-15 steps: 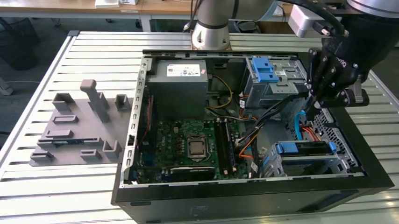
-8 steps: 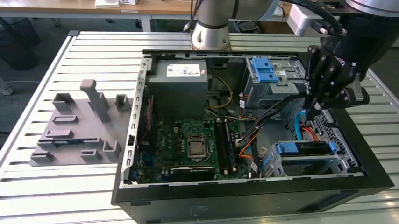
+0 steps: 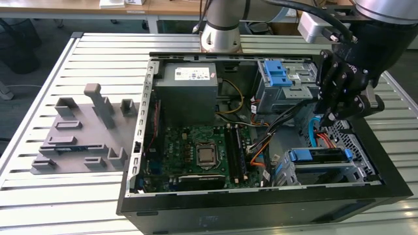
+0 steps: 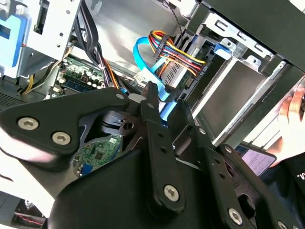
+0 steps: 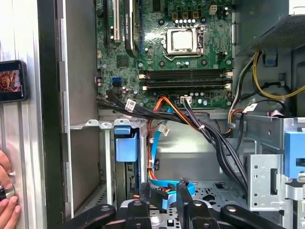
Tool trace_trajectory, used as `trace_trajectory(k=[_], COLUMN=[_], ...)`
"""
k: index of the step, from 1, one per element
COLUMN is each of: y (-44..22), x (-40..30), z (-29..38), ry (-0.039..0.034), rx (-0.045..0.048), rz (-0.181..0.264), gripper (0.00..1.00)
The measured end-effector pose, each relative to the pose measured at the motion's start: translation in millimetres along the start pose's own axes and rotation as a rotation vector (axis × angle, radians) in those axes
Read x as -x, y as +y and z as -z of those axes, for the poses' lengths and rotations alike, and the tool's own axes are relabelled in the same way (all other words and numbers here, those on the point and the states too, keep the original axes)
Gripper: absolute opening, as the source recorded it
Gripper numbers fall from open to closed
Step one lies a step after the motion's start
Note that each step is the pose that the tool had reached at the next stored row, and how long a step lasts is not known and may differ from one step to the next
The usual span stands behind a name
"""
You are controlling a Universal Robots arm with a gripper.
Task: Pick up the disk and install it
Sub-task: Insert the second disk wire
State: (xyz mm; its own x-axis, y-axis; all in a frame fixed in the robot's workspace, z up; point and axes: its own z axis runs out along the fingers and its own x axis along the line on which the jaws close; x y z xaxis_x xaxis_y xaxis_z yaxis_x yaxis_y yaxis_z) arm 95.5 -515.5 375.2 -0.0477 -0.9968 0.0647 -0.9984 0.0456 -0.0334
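Exterior view looks down from above; both wrist views peer close into the open computer case (image 3: 261,196).

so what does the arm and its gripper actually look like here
The arm is a silver-grey tube with a dark band at its joint, and black cables loop near the wrist. The gripper is all black, built of flat linkage bars pinned with round silver screws; its fingers are narrow black bars.

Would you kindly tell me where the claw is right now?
In the exterior view the claw hangs inside the open computer case on that view's right, just above the blue cable, between the upper drive cage and the lower one.
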Motion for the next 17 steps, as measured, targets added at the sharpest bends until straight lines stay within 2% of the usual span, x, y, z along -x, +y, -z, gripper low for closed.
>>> trace_trajectory(k=[6,17], y=[-0.8,-0.8], x=[2.3,2.4], z=[-4.6,-4.6], ry=[0.0310,0.0319], rx=[-0.0014,-0.0015], rz=[0.001,0.001], gripper=[0.35,0.34])
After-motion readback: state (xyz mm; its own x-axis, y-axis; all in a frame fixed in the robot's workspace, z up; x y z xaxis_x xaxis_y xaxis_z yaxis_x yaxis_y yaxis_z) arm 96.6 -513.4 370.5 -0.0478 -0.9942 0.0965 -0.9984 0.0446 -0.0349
